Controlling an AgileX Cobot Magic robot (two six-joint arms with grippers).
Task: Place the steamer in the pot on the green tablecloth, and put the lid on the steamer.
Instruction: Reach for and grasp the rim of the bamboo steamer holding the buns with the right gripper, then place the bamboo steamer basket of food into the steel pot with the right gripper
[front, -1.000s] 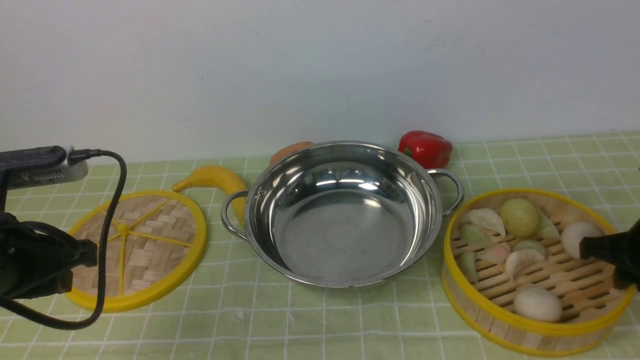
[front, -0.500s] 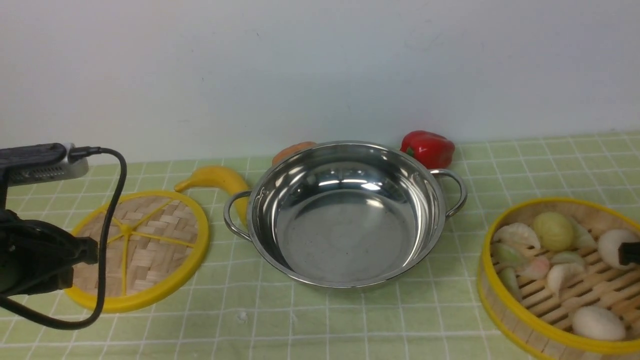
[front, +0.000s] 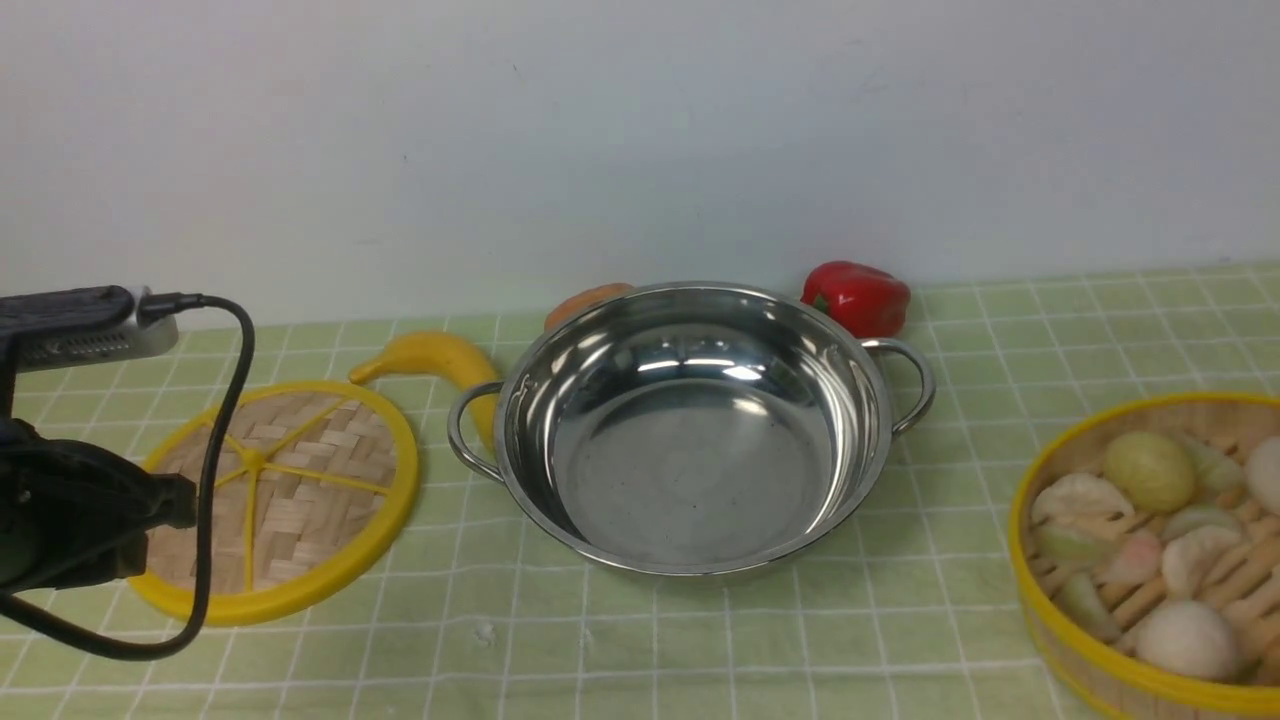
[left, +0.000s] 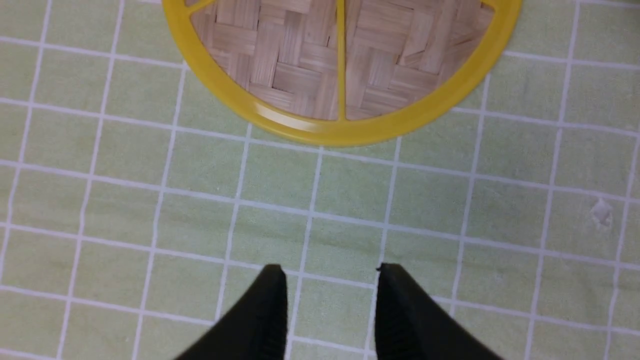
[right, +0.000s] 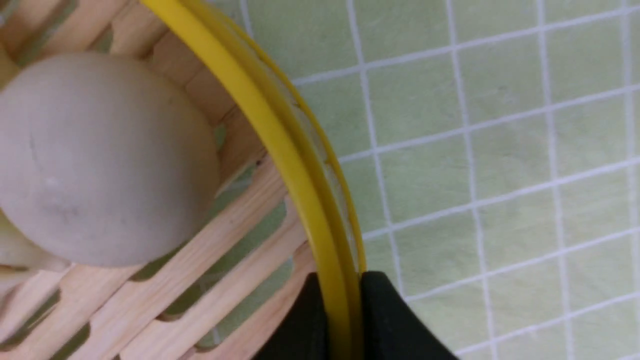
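Item count by kind
1 pot (front: 690, 480), 1 steamer (front: 1018, 545), 1 lid (front: 290, 500), 1 green tablecloth (front: 800, 650), 1 banana (front: 430, 358), 1 red pepper (front: 855, 297), 1 orange item (front: 585, 300).

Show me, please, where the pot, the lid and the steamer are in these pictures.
the pot (front: 690, 470): front view, on its bare inner floor.
the lid (front: 310, 520): front view, on a woven panel between two spokes.
the steamer (right: 287, 155): right wrist view, on its yellow rim.

The lid (front: 275, 500) lies on the tablecloth (front: 700, 650) just beyond the left pincer (left: 327, 272), not touching it. Farther toward the right pincer (right: 337, 285) stands the pot (front: 690, 470), with a banana (front: 430, 355) and a pepper (front: 855, 297) behind it. The steamer (right: 280, 145) is well apart from the pot. Its rim sits between the right pincer's jaws, and a bun (right: 100, 160) lies inside.
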